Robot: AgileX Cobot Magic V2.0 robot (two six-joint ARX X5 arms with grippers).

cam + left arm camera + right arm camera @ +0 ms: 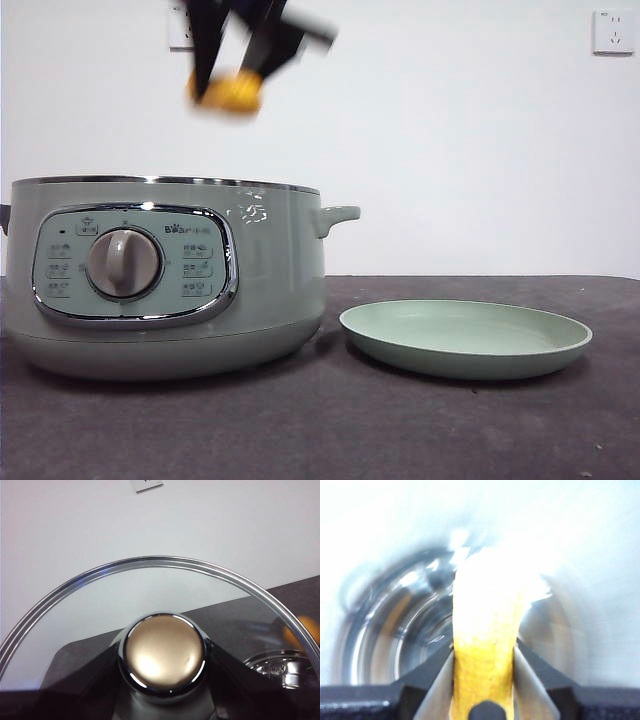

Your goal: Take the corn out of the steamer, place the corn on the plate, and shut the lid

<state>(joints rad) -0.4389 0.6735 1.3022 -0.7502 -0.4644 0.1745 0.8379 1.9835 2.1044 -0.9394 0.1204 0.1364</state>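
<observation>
High over the steamer (165, 285), the right gripper (228, 92) pinches the corn (232, 93) and could drop it short of the plate (465, 338), while the left gripper (162, 680) clamps the lid (150, 610) knob.

Yellow corn (232, 93) — sage-green steamer (270, 290).

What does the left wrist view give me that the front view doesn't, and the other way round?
Left wrist only: the left gripper clamped on the lid by its knob, held off the pot.
Front only: the steamer's control panel, the empty plate beside it, and the right gripper holding the corn above the steamer.
Both: the dark table, the white wall, and the corn, only an orange blur through the glass.
</observation>
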